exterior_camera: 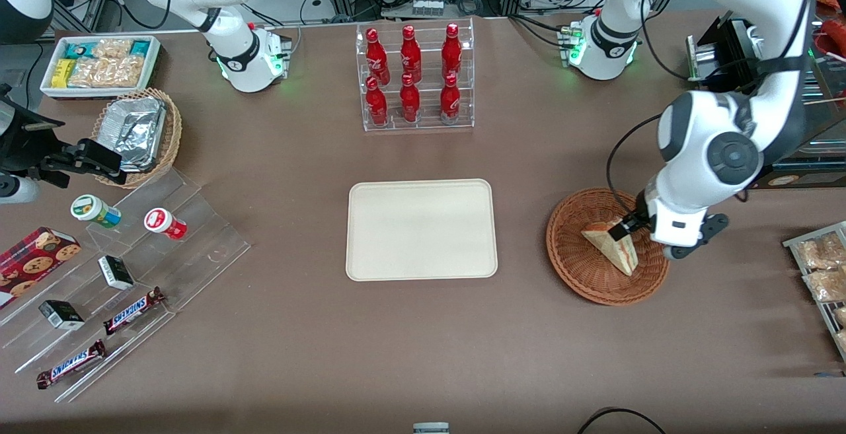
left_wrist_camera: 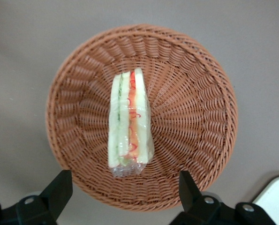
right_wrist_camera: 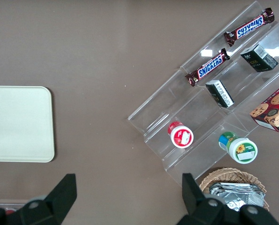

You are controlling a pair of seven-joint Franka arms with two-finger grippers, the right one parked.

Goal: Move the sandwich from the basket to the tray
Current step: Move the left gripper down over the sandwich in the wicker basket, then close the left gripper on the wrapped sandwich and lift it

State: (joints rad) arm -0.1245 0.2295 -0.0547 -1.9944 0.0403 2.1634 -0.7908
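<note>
Sandwich (exterior_camera: pixel 611 247), one wedge, lies in the one reddish wicker basket (exterior_camera: pixel 575 265) at the frame's right; the claw (left_wrist_camera: pixel 125 190) hovers over it, spread wide. One cream tray (exterior_camera: pixel 422 229) sits mid-counter.

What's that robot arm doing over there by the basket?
It's going for the sandwich, a wrapped wedge that lies in the round woven basket. The gripper hangs just above the basket with its fingers open, one to each side of the sandwich, and it has not grabbed anything yet. The cream tray sits bare in the middle of the table, beside the basket, waiting for the sandwich to be put on it.
</note>
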